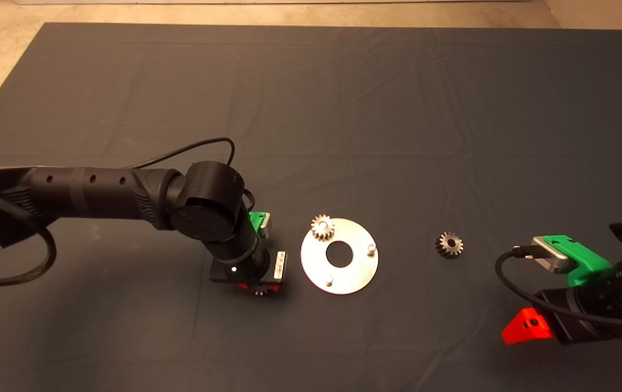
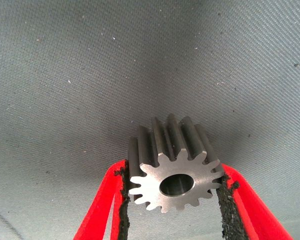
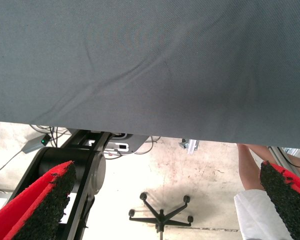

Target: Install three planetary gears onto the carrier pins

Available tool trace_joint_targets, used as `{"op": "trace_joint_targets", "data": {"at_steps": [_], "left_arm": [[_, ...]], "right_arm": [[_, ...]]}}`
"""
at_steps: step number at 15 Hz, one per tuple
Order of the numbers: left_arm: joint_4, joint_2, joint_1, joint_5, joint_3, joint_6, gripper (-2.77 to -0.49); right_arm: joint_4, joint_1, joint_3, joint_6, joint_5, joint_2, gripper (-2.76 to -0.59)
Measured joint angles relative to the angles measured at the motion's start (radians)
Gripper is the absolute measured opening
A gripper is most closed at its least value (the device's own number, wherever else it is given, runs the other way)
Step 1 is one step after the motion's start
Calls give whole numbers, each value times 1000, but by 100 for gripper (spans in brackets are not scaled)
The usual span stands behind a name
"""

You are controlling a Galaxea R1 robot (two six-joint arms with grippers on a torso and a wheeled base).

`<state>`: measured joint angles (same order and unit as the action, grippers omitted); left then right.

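My left gripper (image 1: 254,287) stands on the mat just left of the round metal disc (image 1: 355,270). It is shut on a bright silver gear (image 1: 260,291). In the left wrist view the gear (image 2: 172,170) sits between both black pads (image 2: 124,200), just above the mat. A second silver gear (image 1: 322,226) sits on the disc's upper-left pin. Two pins stand bare, one at the right (image 1: 371,248) and one at the front (image 1: 329,280). A darker grey gear (image 1: 449,244) lies on the mat right of the disc. My right gripper (image 1: 526,326) is parked at the lower right, open (image 3: 165,200) and empty.
The dark mat (image 1: 311,109) has light floor beyond its far and left edges. Past the mat's edge, the right wrist view shows an office chair base (image 3: 161,212), a person's leg (image 3: 250,167) and black equipment (image 3: 75,160).
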<state>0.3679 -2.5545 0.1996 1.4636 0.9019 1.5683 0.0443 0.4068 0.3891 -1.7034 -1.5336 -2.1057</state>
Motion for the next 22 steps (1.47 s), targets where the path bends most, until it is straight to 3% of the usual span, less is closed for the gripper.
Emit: {"op": "trace_joint_targets", "data": {"at_steps": [2, 7, 9, 11, 13, 17, 22], "left_arm": [[0, -2, 0, 7, 0, 0, -231], [-1, -3, 0, 59, -29, 2, -233], [-8, -9, 9, 61, -39, 12, -233], [-15, -27, 48, 65, -56, 25, -233], [-16, -72, 80, 64, -69, 44, -233], [-32, -163, 91, 62, -71, 66, -234], [-53, -208, 114, 64, -71, 73, -235]], "right_arm": [[0, 0, 0, 0, 0, 0, -63], [0, 0, 0, 0, 0, 0, -63], [0, 0, 0, 0, 0, 0, -63], [0, 0, 0, 0, 0, 0, -63], [0, 0, 0, 0, 0, 0, -63], [0, 0, 0, 0, 0, 0, -63], [0, 0, 0, 0, 1, 0, -63]]}}
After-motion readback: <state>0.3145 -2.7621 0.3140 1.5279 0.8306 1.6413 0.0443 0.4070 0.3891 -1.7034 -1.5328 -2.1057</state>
